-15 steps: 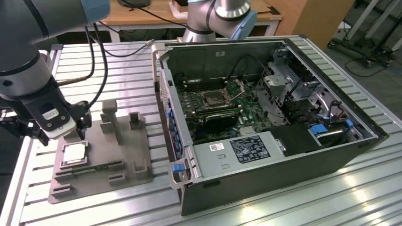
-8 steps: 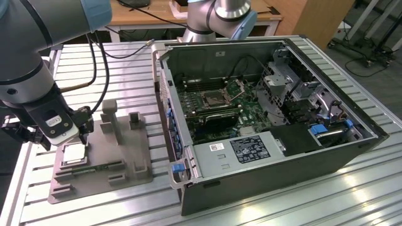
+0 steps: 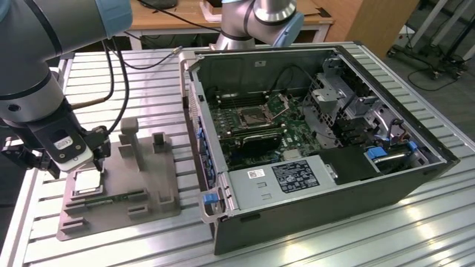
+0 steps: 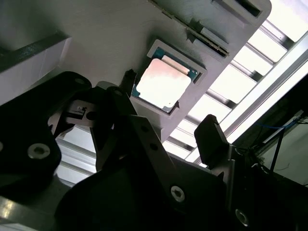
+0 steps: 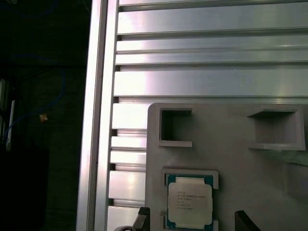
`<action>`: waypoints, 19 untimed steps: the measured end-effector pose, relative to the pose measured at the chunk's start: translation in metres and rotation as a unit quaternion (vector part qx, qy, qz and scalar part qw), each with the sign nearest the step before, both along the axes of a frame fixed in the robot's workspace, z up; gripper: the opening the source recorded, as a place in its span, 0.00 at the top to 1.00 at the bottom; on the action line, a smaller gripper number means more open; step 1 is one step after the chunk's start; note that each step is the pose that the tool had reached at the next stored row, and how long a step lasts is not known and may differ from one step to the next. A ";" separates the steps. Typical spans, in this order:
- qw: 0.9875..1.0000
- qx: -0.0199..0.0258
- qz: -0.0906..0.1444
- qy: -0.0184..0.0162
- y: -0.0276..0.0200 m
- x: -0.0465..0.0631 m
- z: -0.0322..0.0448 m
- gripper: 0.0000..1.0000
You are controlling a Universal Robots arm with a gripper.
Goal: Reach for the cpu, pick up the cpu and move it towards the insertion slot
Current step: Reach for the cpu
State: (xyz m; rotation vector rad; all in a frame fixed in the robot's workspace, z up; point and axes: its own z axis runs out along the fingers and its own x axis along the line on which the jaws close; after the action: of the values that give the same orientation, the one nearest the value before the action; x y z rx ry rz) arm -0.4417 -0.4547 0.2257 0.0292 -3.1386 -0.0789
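I read the gripper spread, fingers either side of the cpu. The cpu sits in its grey fixture recess, well apart from the insertion slot inside the open case

Nothing is reading cleanly here. The cpu is carrying a few lines of fine dark print on its pale top in the first wrist view, all too small to make out. In the exterior view the dark label on the power supply is showing blocks of pale print, illegible. The small white sticker just beside it is showing dark marks, also illegible.
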 end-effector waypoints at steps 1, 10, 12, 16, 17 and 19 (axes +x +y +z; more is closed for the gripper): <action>1.000 0.000 0.000 0.000 0.0000 0.000 0.0000 0.24; 1.000 0.000 0.000 0.000 -0.0005 0.002 -0.0076 0.24; 1.000 0.000 0.000 0.000 -0.0002 0.004 -0.0113 0.24; 1.000 0.000 -0.003 0.000 -0.0001 0.004 -0.0186 0.24; 1.000 0.000 -0.004 0.000 0.0000 0.004 -0.0204 0.24; 1.000 0.000 -0.004 0.000 0.0005 0.004 -0.0240 0.24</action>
State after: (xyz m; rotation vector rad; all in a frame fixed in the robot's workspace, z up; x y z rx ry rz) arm -0.4378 -0.4542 0.2017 0.0151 -3.1387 -0.0786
